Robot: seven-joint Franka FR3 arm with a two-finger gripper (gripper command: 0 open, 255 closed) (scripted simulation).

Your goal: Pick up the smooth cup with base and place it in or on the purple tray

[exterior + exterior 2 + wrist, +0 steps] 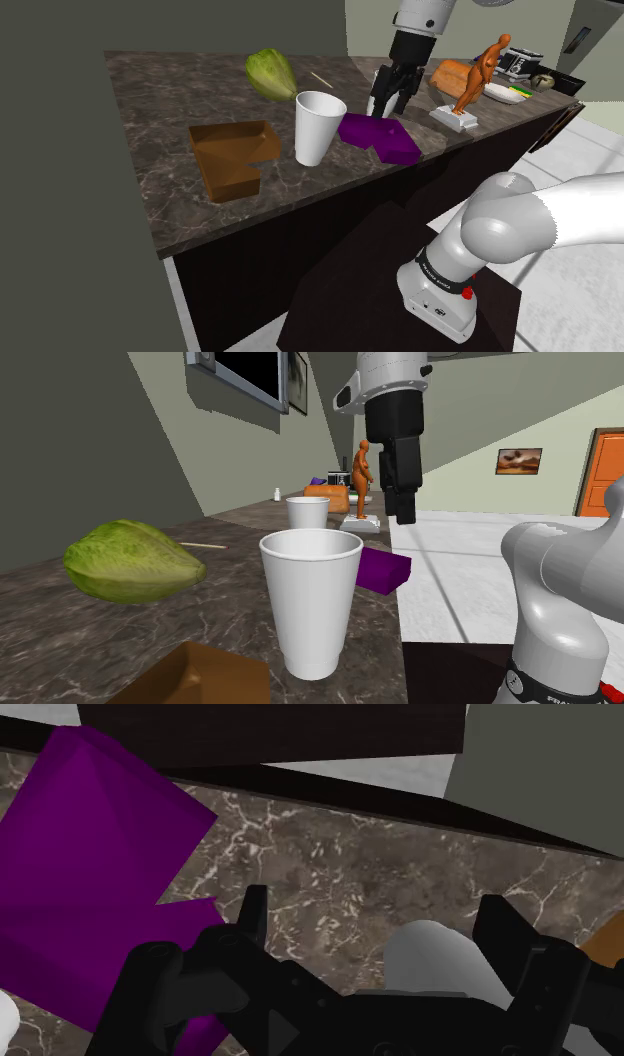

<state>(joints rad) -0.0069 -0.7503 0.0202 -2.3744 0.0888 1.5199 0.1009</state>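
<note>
Two cups: near cup (pixel 318 125); far cup (pixel 307 512) by tool (pixel 388 108), spread apart | purple tray (pixel 378 137) beside

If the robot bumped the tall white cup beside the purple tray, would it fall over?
Probably. The tall white cup stands upright on a bottom narrower than its rim, so a bump up high could tip it. It looks empty, so it is likely light. Its smooth sides might slip in a grip.
</note>
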